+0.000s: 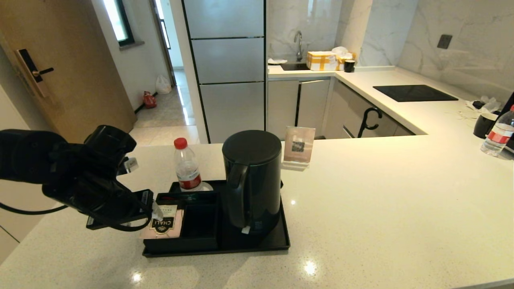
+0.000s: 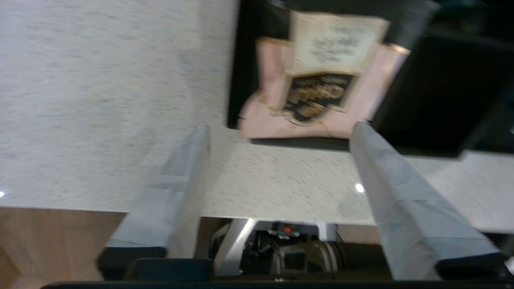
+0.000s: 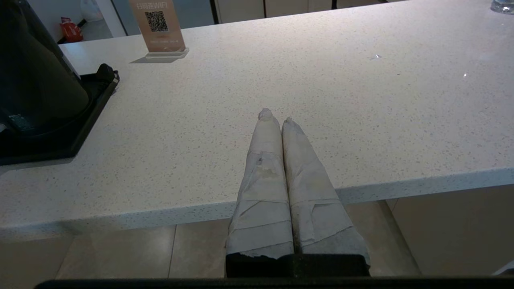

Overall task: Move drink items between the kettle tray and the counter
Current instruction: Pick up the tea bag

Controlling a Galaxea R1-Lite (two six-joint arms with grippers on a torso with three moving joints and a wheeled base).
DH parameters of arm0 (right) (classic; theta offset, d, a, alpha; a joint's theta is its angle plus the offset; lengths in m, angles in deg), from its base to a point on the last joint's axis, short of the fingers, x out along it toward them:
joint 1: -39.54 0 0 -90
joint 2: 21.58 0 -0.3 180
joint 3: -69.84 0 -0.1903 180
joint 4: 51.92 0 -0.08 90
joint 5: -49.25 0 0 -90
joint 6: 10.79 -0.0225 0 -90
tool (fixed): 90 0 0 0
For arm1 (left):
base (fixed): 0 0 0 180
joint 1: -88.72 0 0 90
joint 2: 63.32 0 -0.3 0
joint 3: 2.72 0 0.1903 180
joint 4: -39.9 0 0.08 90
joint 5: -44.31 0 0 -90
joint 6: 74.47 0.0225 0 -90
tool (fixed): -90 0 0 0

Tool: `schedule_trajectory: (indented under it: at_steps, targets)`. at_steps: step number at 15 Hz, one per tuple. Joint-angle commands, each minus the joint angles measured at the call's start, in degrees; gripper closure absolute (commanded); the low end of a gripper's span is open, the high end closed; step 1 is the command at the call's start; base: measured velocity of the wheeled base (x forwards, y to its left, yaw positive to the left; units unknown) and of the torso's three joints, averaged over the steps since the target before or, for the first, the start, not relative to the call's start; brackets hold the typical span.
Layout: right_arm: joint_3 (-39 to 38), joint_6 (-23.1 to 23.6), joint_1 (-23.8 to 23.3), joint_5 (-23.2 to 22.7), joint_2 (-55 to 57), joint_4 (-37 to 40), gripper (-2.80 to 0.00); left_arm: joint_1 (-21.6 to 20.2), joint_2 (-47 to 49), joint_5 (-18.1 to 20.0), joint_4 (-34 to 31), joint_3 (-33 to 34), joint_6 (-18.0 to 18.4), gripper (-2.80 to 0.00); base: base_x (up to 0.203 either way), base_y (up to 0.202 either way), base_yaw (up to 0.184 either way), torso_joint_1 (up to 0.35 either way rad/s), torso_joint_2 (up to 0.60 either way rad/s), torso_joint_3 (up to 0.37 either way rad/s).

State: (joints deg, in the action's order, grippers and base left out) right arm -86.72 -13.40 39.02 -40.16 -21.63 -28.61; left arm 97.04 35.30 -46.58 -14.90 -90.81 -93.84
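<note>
The pale-pink tea sachet (image 1: pixel 162 225) with its black CHALI badge lies tilted over the front-left corner of the black kettle tray (image 1: pixel 217 251). The matte-black kettle (image 1: pixel 251 180) stands on the tray's right part. My left gripper (image 1: pixel 154 212) hovers just left of the sachet. In the left wrist view the left gripper (image 2: pixel 281 127) is open, and the sachet (image 2: pixel 317 92) lies just beyond its taped fingers (image 2: pixel 184 176), touching neither. My right gripper (image 3: pixel 275 117) is shut and empty, parked at the front edge of the white speckled counter (image 3: pixel 321 80), right of the kettle (image 3: pixel 32 72).
A red-capped water bottle (image 1: pixel 186 165) stands at the tray's back left. A QR sign stand (image 1: pixel 299 146) sits behind the kettle. At the far right are another bottle (image 1: pixel 498 134) and a black mug (image 1: pixel 484 124). A black cooktop (image 1: pixel 413 93) lies further back.
</note>
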Motion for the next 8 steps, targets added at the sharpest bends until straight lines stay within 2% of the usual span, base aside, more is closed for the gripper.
schedule_trajectory:
  at_steps: [1, 2, 4, 5, 8]
  targets:
    - [-0.1, 0.0, 0.0, -0.1, 0.0, 0.0, 0.0, -0.1, 0.2, -1.6, -0.1, 0.0, -0.5, -2.8, 0.0, 0.0, 0.0, 0.0, 0.0, 0.0]
    - [-0.1, 0.0, 0.0, 0.0, 0.0, 0.0, 0.0, 0.0, 0.5, -2.2, 0.0, -0.2, -0.7, -2.8, 0.0, 0.0, 0.0, 0.0, 0.0, 0.0]
    - [0.0, 0.0, 0.0, 0.0, 0.0, 0.0, 0.0, 0.0, 1.7, -5.8, 0.0, -0.4, -0.9, -2.8, 0.0, 0.0, 0.0, 0.0, 0.0, 0.0]
    - [0.0, 0.0, 0.0, 0.0, 0.0, 0.0, 0.0, 0.0, 1.7, -5.8, 0.0, -0.4, -0.9, -2.8, 0.0, 0.0, 0.0, 0.0, 0.0, 0.0]
    - [-0.1, 0.0, 0.0, 0.0, 0.0, 0.0, 0.0, 2.4, 5.4, -9.6, 4.0, 0.7, -0.9, -2.8, 0.0, 0.0, 0.0, 0.0, 0.0, 0.0]
